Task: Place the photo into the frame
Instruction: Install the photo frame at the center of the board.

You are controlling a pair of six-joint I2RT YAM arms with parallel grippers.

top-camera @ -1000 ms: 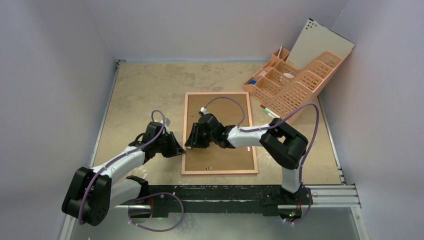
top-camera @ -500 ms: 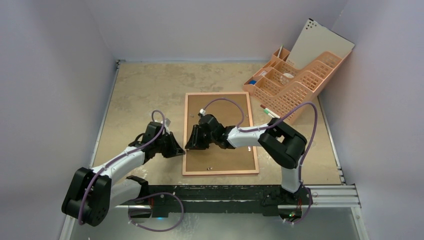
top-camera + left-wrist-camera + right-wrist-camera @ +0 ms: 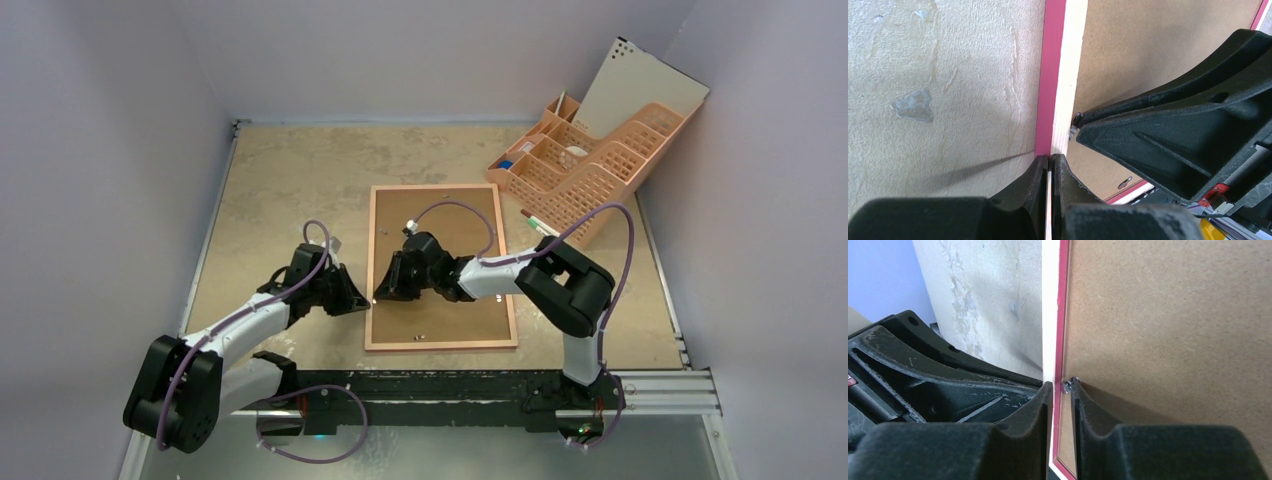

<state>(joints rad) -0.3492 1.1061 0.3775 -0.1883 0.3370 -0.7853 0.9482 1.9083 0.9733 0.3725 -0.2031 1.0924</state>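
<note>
- The left arm [image 3: 240,320] reaches low from its base and slants forward and to the right across the counter [image 3: 290,190]. Its wrist is level with the near half of the frame's left side.
- The right arm [image 3: 560,290] is folded sharply at the elbow. Its forearm runs back to the left over the backing board [image 3: 440,320], so the two wrists face each other across one rail.
- The frame [image 3: 441,345] lies flat in the middle of the counter with its pale wood reverse up. The brown backing board sits inside it.
- The left jaws are all but closed on the frame's left rail [image 3: 1068,75]. Only a thin pale sliver shows between the pads, and the pink outer side is just to their left.
- The right jaws are drawn in to a narrow gap and sit astride the rail's pink inner lip [image 3: 1059,340]. One pad is on the pale wood and the other is at a small metal tab [image 3: 1069,384] on the board's edge. I can't tell whether they press on it.
- By my count there are two arms, one frame and one backing board.
- At the far right corner there is one peach desk organiser [image 3: 590,170], with one pale panel [image 3: 640,90] leaning behind it. Two pens lie between the organiser and the frame.
</note>
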